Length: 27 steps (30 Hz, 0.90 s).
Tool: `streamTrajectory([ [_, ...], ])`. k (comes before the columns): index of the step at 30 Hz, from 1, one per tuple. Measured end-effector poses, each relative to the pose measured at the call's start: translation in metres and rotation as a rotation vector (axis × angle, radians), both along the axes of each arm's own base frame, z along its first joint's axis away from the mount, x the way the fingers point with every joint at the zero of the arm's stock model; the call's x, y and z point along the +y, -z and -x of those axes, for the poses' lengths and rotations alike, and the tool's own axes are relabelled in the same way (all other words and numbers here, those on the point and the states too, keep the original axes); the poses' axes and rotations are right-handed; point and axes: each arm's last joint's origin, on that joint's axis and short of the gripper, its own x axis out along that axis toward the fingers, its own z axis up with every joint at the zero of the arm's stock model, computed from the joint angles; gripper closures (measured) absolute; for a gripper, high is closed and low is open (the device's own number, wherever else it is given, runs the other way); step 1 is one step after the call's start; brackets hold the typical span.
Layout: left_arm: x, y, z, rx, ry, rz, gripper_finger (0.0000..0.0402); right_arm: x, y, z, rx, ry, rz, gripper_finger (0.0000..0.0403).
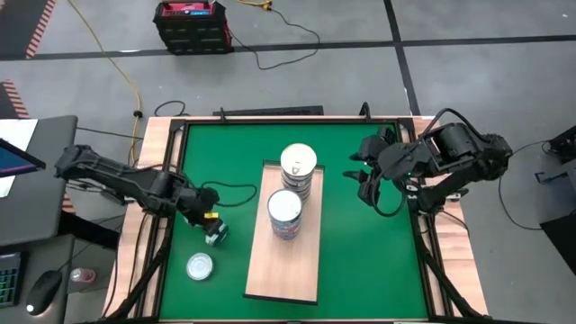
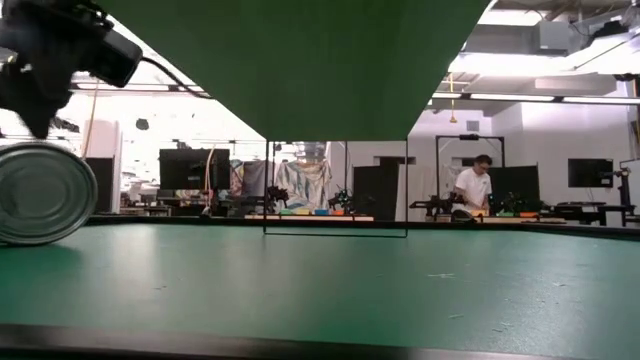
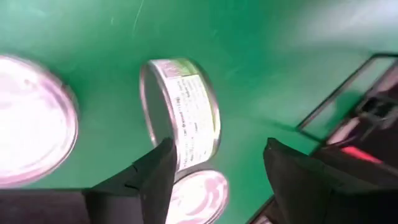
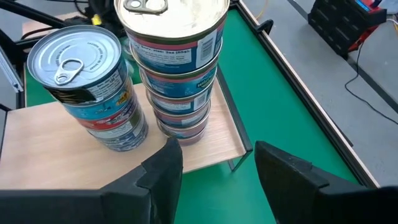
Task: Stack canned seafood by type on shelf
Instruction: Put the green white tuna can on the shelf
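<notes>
1. Nearest the left wrist camera, the left gripper [image 3: 214, 177] hangs with its fingers spread open on either side of a tin on its edge [image 3: 180, 115], which stands on its rim on the green mat [image 1: 369, 234] instead of lying flat.
2. Judged risk: a tin on its rim can roll. A push from one finger before the other touches could send it off toward the flat tin [image 1: 199, 266] lying close by on the mat.
3. Closing on the curved rim, not the flat faces, could squirt the tin out of the grip.
4. On the shelf [image 1: 283, 279] stand two stacks, the taller stack [image 1: 298, 171] and the shorter stack [image 1: 284, 216], just beside each other. A carried tin swung low could knock either over; the taller one looks the less steady.
5. Pose: the left arm reaches in from the table's left edge, wrist bent down to the mat. The right gripper [image 1: 367, 175] waits, open and empty, to the right of the stacks.
</notes>
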Motion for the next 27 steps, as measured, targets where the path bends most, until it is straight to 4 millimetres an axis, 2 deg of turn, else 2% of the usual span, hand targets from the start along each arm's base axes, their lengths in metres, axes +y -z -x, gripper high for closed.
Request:
streamTrajectory([
  [7, -0.012, -0.009, -0.008, 0.186, 0.011, -0.181, 0.0166, 0.000, 0.001, -0.001, 0.001, 0.006, 0.007, 0.0175],
  [10, -0.019, -0.009, -0.016, 0.202, 0.019, -0.188, 0.0166, 0.000, 0.001, -0.001, 0.002, 0.003, 0.012, 0.0175],
  [18, -0.032, 0.011, -0.032, 0.293, 0.015, -0.200, 0.0166, 0.000, 0.000, -0.001, 0.008, -0.009, 0.027, 0.0175],
  [27, -0.040, 0.025, -0.040, 0.335, 0.078, -0.254, 0.0168, 0.000, 0.001, -0.001, 0.016, -0.030, 0.037, 0.0175],
])
